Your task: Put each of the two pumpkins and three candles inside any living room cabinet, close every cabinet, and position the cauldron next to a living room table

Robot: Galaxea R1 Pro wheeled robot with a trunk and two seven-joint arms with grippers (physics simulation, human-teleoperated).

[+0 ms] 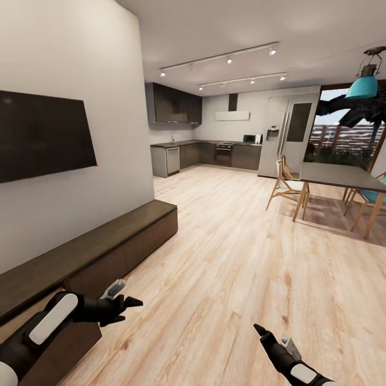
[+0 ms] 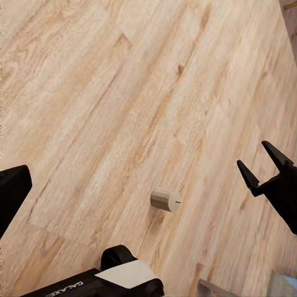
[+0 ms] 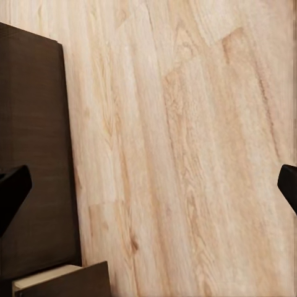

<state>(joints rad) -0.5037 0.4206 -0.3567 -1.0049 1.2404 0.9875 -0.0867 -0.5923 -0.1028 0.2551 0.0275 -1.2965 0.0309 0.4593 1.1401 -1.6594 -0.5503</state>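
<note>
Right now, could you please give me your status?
Left gripper and right gripper open, empty. Stubby beige candle upright on floor. Long dark brown wooden cabinet alongside, left.

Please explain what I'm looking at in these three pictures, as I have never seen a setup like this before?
These are simulator renders from a wheeled robot with two arms. The big room picture comes from a camera on its head, looking forward and down. Its left gripper and right gripper reach into view at the bottom, above a wooden floor. Along the wall on the robot's left runs the long, low dark cabinet, under a television. Farther off are a dining table and a kitchen.

The other two pictures come from cameras on each wrist, looking along the fingers. The left wrist one shows a small beige candle standing upright on the floor, with the right gripper beyond it. The right wrist one shows floor and the cabinet's dark edge. Both grippers are open and hold nothing.
</note>
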